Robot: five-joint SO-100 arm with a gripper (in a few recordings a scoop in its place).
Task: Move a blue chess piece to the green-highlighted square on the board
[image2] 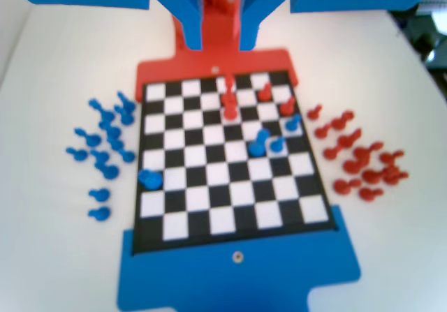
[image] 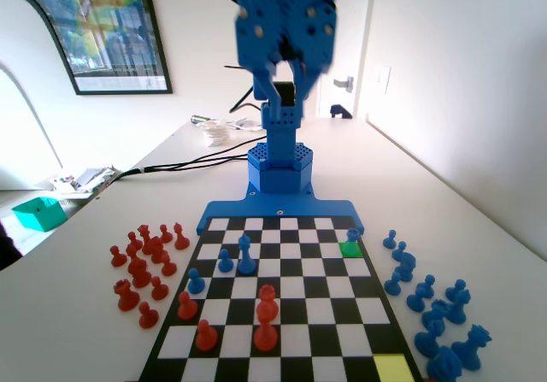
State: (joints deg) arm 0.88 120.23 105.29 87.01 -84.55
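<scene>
Placement apparently done: blue chess piece [image: 351, 236] on green-highlighted square [image: 349, 249] at board [image: 282, 348] far right, gripper [image: 285, 74] raised, jaws nearly closed, empty; next, park

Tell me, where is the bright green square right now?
In the fixed view, the green-highlighted square lies at the board's right edge, with a blue chess piece standing on it.

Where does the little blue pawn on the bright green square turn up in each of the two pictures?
Fixed view: the blue pawn stands on the green square at the board's right edge, near the far end.
Wrist view: the same pawn stands at the board's left edge, nearer the picture's bottom.
Shared landmark: the tall blue piece mid-board.
</scene>
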